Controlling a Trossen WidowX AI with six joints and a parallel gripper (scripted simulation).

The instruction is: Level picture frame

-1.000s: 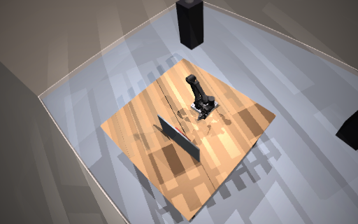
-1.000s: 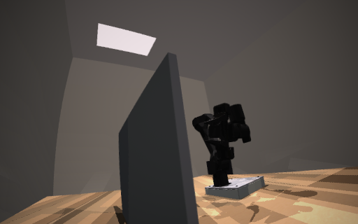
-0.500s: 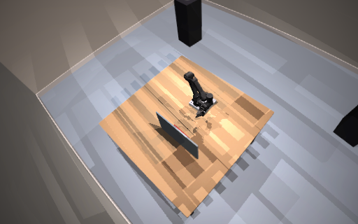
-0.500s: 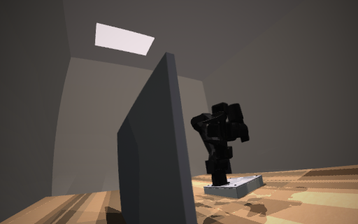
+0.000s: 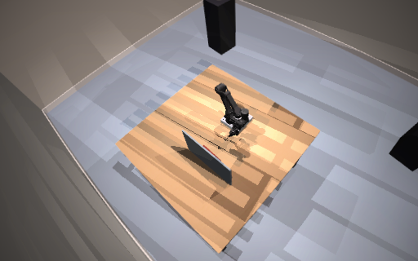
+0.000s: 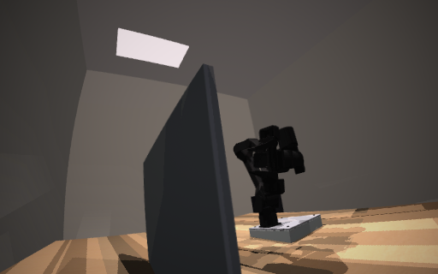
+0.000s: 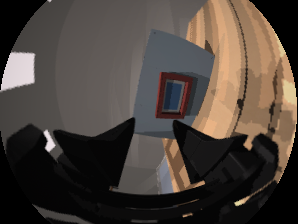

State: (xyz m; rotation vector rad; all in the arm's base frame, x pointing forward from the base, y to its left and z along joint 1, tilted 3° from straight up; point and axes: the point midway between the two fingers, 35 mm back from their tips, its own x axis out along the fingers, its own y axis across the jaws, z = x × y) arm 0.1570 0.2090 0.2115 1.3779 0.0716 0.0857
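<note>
Wrist view. Frame [image 7: 174, 95] hung on panel [image 7: 154, 70], centred, at 12 o'clock of gripper [image 7: 154, 137], well apart. Fingers parted, grasping nothing. Best approached squarely, gripped at one edge, lifted only slightly.

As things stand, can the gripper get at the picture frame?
Probably yes. The gripper is open and empty, facing the red picture frame on the grey wall panel; nothing lies between them, though a gap remains.

High overhead, low rear-side, wrist forward
</note>
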